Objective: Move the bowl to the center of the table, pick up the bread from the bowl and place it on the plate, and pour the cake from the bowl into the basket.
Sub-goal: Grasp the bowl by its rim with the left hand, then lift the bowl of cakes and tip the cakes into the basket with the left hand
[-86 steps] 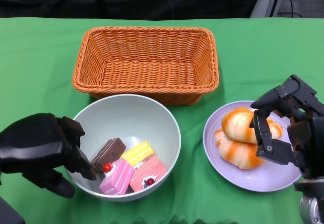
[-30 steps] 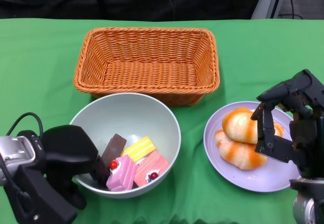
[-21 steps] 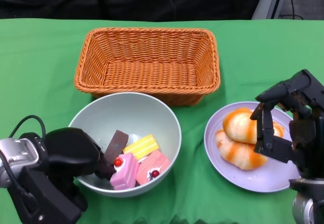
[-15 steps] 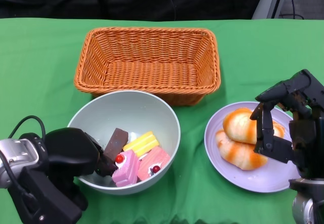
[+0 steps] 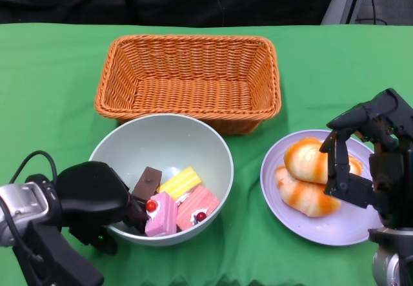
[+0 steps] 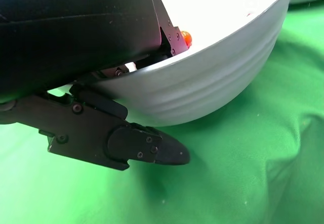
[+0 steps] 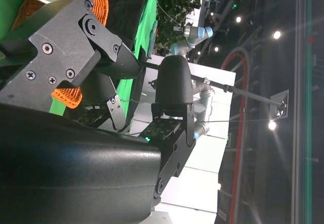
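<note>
The left hand point(image 5: 90, 202) is closing on the near-left rim of the pale grey-green round bowl point(image 5: 164, 144), close to the near edge of the green-covered table point(image 5: 51, 86). In the left wrist view, fingers point(image 6: 147, 150) lie under the bowl's outer wall while the rest of the hand point(image 6: 76, 27) sits over the rim, so the rim is between them.

The bowl holds four cake pieces clustered in its near half:
- a brown chocolate slab point(image 5: 147, 181), leaning against the left hand's side of the bowl;
- a pink cake with a red cherry point(image 5: 161, 212), nearest the near rim;
- a salmon-pink cake with a red cherry point(image 5: 197, 206), just right of it;
- a yellow striped cake point(image 5: 180, 183), resting behind the two pink ones.

The far half of the bowl's interior is bare.

The lilac round plate point(image 5: 335, 224) sits toward the near-right part of the table, apart from the bowl. It carries two glazed orange-and-cream bread rolls point(image 5: 303, 179), touching each other.

The right hand point(image 5: 364, 153) hangs over the right part of the plate with fingers nearly closed and nothing between them; one finger hangs in front of the farther roll.

The orange woven rectangular basket point(image 5: 187, 82) stands beyond the bowl, at the table's centre toward the far edge. Its near wall sits just behind the bowl's far rim.
</note>
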Robot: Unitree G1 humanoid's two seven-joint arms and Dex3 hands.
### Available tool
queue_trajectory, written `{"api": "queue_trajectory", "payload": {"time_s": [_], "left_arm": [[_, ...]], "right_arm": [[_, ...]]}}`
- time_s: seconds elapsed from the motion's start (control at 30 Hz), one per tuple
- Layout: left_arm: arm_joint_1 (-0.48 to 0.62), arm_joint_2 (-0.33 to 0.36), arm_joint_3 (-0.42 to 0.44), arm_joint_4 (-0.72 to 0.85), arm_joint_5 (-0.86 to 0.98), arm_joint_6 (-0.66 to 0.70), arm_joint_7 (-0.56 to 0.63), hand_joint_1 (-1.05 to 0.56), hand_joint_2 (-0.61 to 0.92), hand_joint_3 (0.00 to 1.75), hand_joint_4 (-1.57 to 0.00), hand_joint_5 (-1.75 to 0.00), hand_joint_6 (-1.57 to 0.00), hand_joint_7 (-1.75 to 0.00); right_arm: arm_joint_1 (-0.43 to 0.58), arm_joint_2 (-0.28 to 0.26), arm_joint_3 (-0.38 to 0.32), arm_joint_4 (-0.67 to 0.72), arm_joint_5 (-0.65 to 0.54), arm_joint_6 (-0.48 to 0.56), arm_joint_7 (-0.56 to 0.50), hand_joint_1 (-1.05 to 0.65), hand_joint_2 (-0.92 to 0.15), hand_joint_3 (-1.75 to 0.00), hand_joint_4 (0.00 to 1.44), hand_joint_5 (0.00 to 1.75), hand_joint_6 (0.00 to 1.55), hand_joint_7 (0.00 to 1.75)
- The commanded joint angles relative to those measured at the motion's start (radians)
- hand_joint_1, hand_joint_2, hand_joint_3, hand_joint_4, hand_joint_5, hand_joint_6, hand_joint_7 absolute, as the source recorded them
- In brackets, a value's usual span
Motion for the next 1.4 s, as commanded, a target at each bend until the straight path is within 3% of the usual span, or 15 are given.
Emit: {"api": "queue_trajectory", "payload": {"time_s": [0.03,0.1,0.2,0.27,0.3,0.4,0.5,0.53,0.77,1.27,1.4], "left_arm": [[0.014,-0.017,-0.029,0.052,0.039,0.003,0.097,-0.32,0.92,0.05,-1.03,-0.28,-1.00,-0.07],[0.006,-0.031,-0.045,0.087,0.060,0.003,0.175,-0.30,0.92,0.04,-0.87,-0.74,-1.07,-0.05],[-0.008,-0.048,-0.072,0.137,0.094,0.005,0.300,-0.29,0.92,0.04,-0.81,-0.95,-1.11,-0.06],[-0.020,-0.064,-0.091,0.184,0.114,-0.007,0.407,-0.25,0.92,0.03,-0.73,-1.25,-1.14,-0.13],[-0.028,-0.069,-0.102,0.205,0.124,-0.017,0.459,-0.24,0.92,0.03,-0.69,-1.39,-1.06,-0.34],[-0.049,-0.081,-0.130,0.264,0.141,-0.053,0.580,-0.20,0.92,0.09,-0.61,-1.67,-0.64,-1.27],[-0.064,-0.088,-0.148,0.308,0.142,-0.092,0.651,-0.19,0.92,0.14,-0.61,-1.74,-0.47,-1.64],[-0.068,-0.089,-0.153,0.317,0.143,-0.101,0.669,-0.19,0.92,0.16,-0.61,-1.74,-0.45,-1.69],[-0.074,-0.073,-0.169,0.335,0.144,-0.155,0.752,-0.16,0.92,0.19,-0.62,-1.75,-0.45,-1.74],[-0.035,0.008,-0.136,0.261,0.120,-0.217,0.784,-0.10,0.92,0.08,-0.62,-1.75,-0.44,-1.75],[-0.019,0.027,-0.113,0.226,0.117,-0.239,0.832,-0.07,0.92,0.15,-0.64,-1.75,-0.46,-1.75]], "right_arm": [[0.009,0.000,0.000,-0.010,0.013,-0.004,0.000,-0.01,-0.38,-1.38,0.69,1.75,0.60,1.45],[0.008,-0.001,0.000,-0.006,0.017,-0.012,0.003,-0.01,-0.38,-1.38,0.69,1.75,0.60,1.45],[0.010,-0.003,0.002,-0.009,0.021,-0.007,0.006,-0.01,-0.38,-1.38,0.70,1.75,0.60,1.45],[0.011,-0.003,0.002,-0.009,0.019,-0.004,0.004,-0.02,-0.38,-1.37,0.69,1.75,0.60,1.45],[0.010,-0.004,0.001,-0.007,0.018,-0.007,0.005,-0.02,-0.39,-1.36,0.69,1.75,0.61,1.45],[0.007,-0.007,0.001,0.001,0.025,-0.013,0.011,-0.02,-0.40,-1.34,0.69,1.74,0.60,1.44],[0.006,-0.005,-0.001,0.001,0.020,-0.013,0.007,-0.03,-0.40,-1.33,0.69,1.74,0.61,1.43],[0.007,-0.004,-0.001,0.001,0.020,-0.012,0.007,-0.02,-0.40,-1.33,0.69,1.74,0.61,1.43],[0.003,0.000,-0.002,0.007,0.031,-0.020,0.010,-0.04,-0.40,-1.32,0.69,1.75,0.62,1.42],[-0.016,-0.003,-0.009,0.038,0.038,-0.030,0.014,-0.02,-0.39,-1.34,0.68,1.74,0.62,1.40],[-0.024,-0.004,-0.011,0.052,0.046,-0.038,0.021,-0.02,-0.38,-1.34,0.68,1.74,0.62,1.40]]}}
